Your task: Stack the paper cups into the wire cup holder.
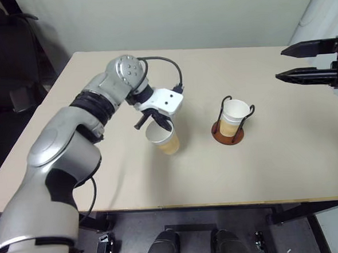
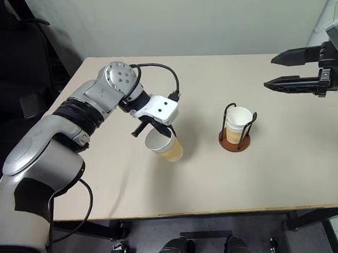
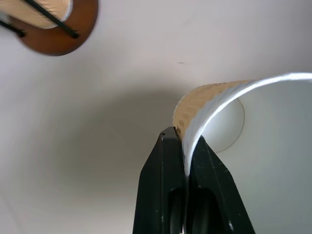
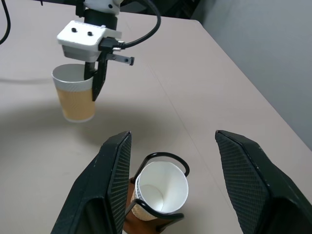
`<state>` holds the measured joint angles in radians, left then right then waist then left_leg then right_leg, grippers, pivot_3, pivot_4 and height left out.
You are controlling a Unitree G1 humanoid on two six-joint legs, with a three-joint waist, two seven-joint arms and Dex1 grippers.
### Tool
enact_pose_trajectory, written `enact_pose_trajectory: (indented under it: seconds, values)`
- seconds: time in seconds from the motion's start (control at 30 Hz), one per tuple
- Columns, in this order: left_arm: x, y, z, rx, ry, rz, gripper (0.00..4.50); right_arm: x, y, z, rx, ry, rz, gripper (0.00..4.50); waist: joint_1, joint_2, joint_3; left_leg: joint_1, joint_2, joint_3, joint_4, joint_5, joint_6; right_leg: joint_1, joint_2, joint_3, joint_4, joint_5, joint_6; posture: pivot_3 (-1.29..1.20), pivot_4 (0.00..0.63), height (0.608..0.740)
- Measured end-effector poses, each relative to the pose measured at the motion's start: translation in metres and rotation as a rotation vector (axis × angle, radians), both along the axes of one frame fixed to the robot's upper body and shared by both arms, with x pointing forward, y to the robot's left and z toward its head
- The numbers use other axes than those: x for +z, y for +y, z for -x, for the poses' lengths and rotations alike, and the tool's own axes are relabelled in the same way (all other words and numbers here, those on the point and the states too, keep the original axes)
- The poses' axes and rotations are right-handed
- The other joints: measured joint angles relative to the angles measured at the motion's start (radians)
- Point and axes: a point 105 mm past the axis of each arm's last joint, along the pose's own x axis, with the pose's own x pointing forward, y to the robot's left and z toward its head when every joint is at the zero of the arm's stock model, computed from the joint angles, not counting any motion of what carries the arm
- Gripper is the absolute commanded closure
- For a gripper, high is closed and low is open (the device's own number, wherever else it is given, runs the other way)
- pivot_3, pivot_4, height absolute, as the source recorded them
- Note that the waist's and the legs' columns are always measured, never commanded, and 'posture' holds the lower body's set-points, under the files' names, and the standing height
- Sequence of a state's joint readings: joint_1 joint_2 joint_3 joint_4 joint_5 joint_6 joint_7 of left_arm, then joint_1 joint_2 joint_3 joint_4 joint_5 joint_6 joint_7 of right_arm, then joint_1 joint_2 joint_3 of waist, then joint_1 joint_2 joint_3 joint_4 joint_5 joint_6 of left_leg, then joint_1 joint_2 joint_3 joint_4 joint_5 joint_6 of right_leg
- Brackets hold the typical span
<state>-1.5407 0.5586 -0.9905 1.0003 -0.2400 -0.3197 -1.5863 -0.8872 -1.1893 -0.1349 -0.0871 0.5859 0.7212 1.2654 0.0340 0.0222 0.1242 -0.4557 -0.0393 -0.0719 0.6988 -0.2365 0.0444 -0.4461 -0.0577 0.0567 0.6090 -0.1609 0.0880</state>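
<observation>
My left gripper point(image 1: 157, 125) is shut on the rim of a tan paper cup point(image 1: 166, 140), one finger inside and one outside. The cup hangs slightly tilted over the middle of the table, left of the wire cup holder point(image 1: 227, 136). The holder has a reddish-brown disc base and black wire loops, and a paper cup point(image 1: 235, 113) stands upright in it. My right gripper point(image 1: 280, 64) is open and empty, raised at the right and pointing left, above and to the right of the holder. In the right wrist view, the holder point(image 4: 161, 158) shows between its fingers point(image 4: 112, 185).
The beige table point(image 1: 286, 165) ends close in front of me, and its far edge meets a pale wall. A dark chair point(image 1: 10, 61) stands off the table's left side. The left arm's black cable point(image 1: 171, 66) loops above the wrist.
</observation>
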Motion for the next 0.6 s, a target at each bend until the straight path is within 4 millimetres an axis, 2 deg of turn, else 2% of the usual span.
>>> enact_pose_trajectory:
  seconds: [0.07, 0.23, 0.3, 0.6]
  values:
    - [0.016, -0.008, -0.003, 0.008, -0.028, 0.036, 4.48, 0.0, 0.0, 0.0, 0.001, 0.0, 0.0, 1.76, 0.001, 0.0, 0.0, 0.0, 0.0, 0.0, 0.0, 0.0, 0.0, 0.0, 0.0, 0.0, -0.001, 0.0, 0.0, 0.0, 0.15, 0.74]
    - [0.069, -0.033, -0.002, -0.015, -0.138, 0.138, 4.48, -0.001, 0.002, 0.0, 0.007, 0.0, -0.002, 1.76, 0.0, 0.0, 0.0, -0.001, 0.0, 0.0, -0.001, -0.002, -0.001, 0.0, 0.0, 0.0, -0.002, -0.001, 0.0, 0.0, 0.15, 0.74]
    - [0.082, -0.041, -0.001, -0.024, -0.161, 0.168, 4.48, -0.001, 0.002, 0.0, 0.008, 0.001, -0.002, 1.76, -0.001, 0.0, 0.0, 0.0, 0.0, 0.0, -0.002, -0.002, -0.001, -0.001, 0.0, 0.0, -0.002, -0.002, 0.001, 0.0, 0.15, 0.74]
    - [0.109, -0.065, 0.006, -0.043, -0.197, 0.253, 4.48, 0.006, 0.003, 0.004, 0.013, -0.008, 0.003, 1.76, -0.001, 0.0, 0.0, -0.001, 0.0, 0.001, -0.003, -0.004, -0.002, -0.002, 0.001, 0.0, -0.001, -0.005, 0.004, 0.0, 0.15, 0.74]
